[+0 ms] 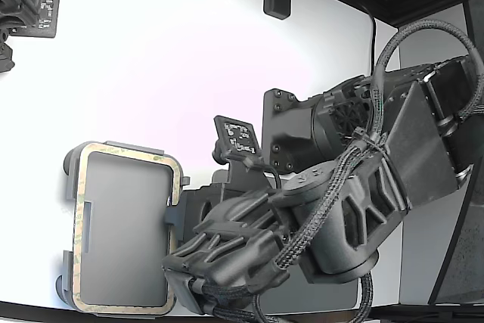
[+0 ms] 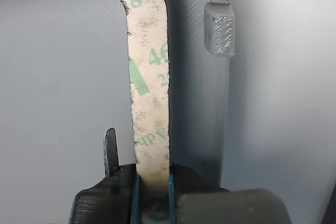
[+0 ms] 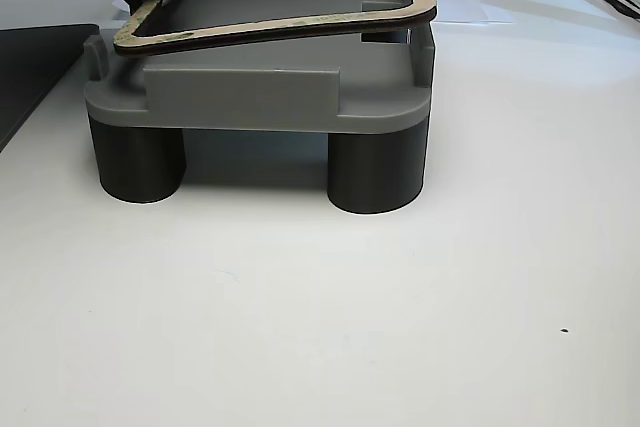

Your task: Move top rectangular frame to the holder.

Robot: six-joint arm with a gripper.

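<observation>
Nearest the wrist camera, the black two-fingered gripper (image 2: 153, 192) is clamped on one long side of the thin tan-olive speckled rectangular frame (image 2: 149, 77), its teal-lined pads pressing both edges of the rim. Faded green printed digits show on the frame's surface. Just beyond the gripped side lies the light grey flat rectangular holder (image 2: 197, 77), with a small raised square tab (image 2: 220, 35) standing at its outer edge, apart from the frame.

In the side-on other view, the frame (image 3: 280, 25) sits over the holder (image 3: 250, 97) tilted: the corner toward that view's left lies low on the holder's top, while the corner toward its right is raised clear above the holder's edge. The holder stands on dark cylindrical feet (image 3: 375, 172) on the white table (image 3: 320, 327).

In the exterior view, the frame (image 1: 83, 225) lies within the holder's outline (image 1: 69, 163), its rim following the holder's border on all sides. The gripper (image 1: 172, 213) meets the frame at its long side toward the exterior view's right, and the black arm (image 1: 340, 202) with braided cables extends away from the holder on that side.
</observation>
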